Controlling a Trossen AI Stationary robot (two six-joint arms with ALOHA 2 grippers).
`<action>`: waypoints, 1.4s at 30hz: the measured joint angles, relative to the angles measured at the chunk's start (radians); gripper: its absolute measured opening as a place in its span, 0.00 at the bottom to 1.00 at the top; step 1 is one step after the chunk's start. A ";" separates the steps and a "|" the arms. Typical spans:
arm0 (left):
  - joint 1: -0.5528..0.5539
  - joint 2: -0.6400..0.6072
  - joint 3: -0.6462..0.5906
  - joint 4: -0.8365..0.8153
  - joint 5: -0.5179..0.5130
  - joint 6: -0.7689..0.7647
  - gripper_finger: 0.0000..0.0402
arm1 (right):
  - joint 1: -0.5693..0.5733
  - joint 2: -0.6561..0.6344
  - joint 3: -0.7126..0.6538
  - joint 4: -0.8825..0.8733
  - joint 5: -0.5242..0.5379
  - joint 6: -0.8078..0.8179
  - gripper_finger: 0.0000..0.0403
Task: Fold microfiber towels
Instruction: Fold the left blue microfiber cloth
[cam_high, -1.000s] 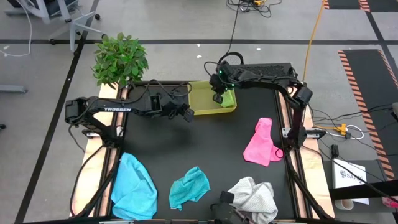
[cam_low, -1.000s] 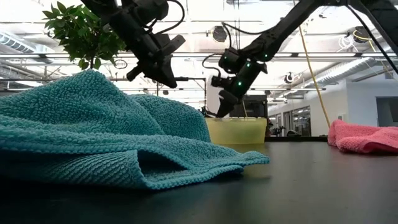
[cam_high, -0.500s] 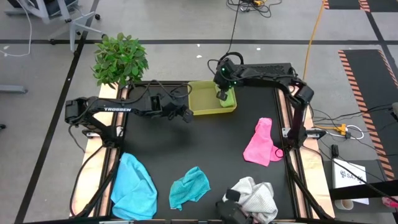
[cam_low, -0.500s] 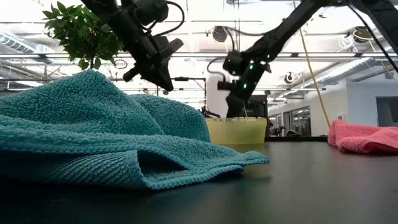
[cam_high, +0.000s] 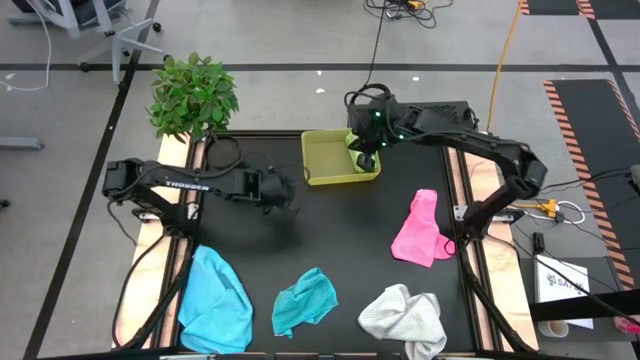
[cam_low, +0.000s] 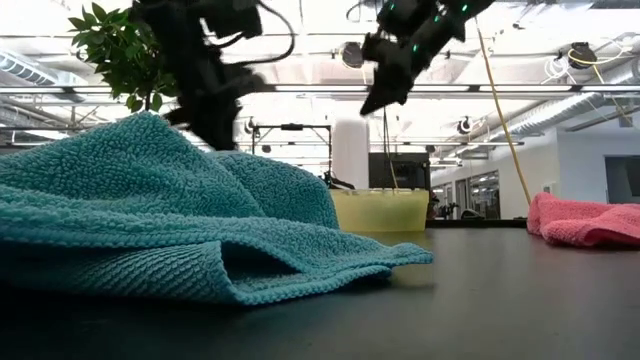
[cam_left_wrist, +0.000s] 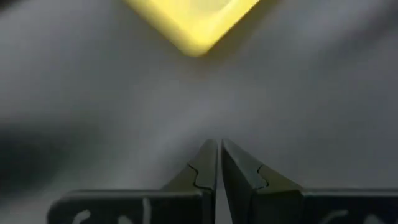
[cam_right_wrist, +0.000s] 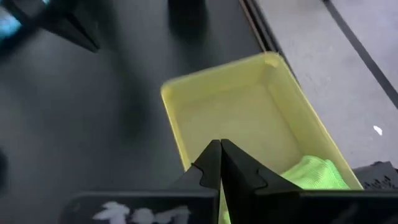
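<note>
High view: right gripper (cam_high: 364, 160) hangs over the yellow-green tray (cam_high: 322, 160), fingers pressed together, holding nothing. Left gripper (cam_high: 282, 192) is over bare table (cam_high: 330, 235) left of the tray. Light blue towel (cam_high: 215, 300), teal towel (cam_high: 303, 298), white towel (cam_high: 405, 315) and pink towel (cam_high: 420, 228) lie crumpled along the near half.

Low view: teal towel (cam_low: 150, 220) fills the foreground, both arms raised, tray (cam_low: 380, 210) behind.

Left wrist view: fingers (cam_left_wrist: 205, 171) nearly touching, empty.

Right wrist view: lime green towel (cam_right_wrist: 314, 174) sits bunched in the tray's corner.

Judgement: green one stowed, four unfolded. Next: open a gripper, pick a towel corner.
</note>
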 joint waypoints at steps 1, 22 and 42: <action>-0.014 0.000 0.000 -0.065 -0.001 -0.061 0.06 | 0.006 -0.016 0.000 0.001 0.002 0.024 0.00; -0.394 0.000 -0.036 -0.498 0.339 -0.320 0.10 | 0.148 -0.053 0.001 -0.037 0.137 0.193 0.00; -0.662 0.000 -0.341 -0.413 0.493 -0.460 0.56 | 0.236 -0.053 0.001 0.013 0.187 0.273 0.00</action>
